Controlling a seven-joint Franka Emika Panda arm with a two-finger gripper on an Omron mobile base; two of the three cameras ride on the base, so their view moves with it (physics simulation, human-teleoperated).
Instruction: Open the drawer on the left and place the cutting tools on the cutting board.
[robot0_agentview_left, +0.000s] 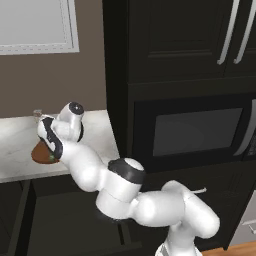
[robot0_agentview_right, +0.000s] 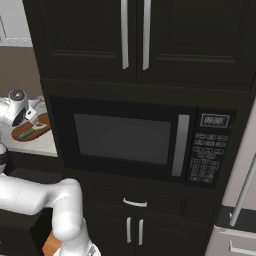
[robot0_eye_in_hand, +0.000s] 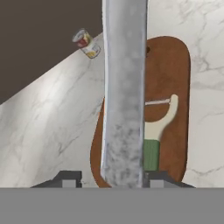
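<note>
The white arm rises from its base, bends at a dark elbow joint and stretches out to the left, wrist turned downward. The gripper (robot0_eye_in_hand: 109, 177) points down with the jaws closed on the knife (robot0_eye_in_hand: 124, 87), whose broad grey blade stands between them and runs straight out ahead of the fingertips (robot0_eye_in_hand: 68, 178), which sit low on either side.

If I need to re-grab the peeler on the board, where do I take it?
Grip the peeler by its green handle, coming from above with fingers across its width. It lies flat on the cutting board; the forked pale head is thin, and the held knife covers one side.
</note>
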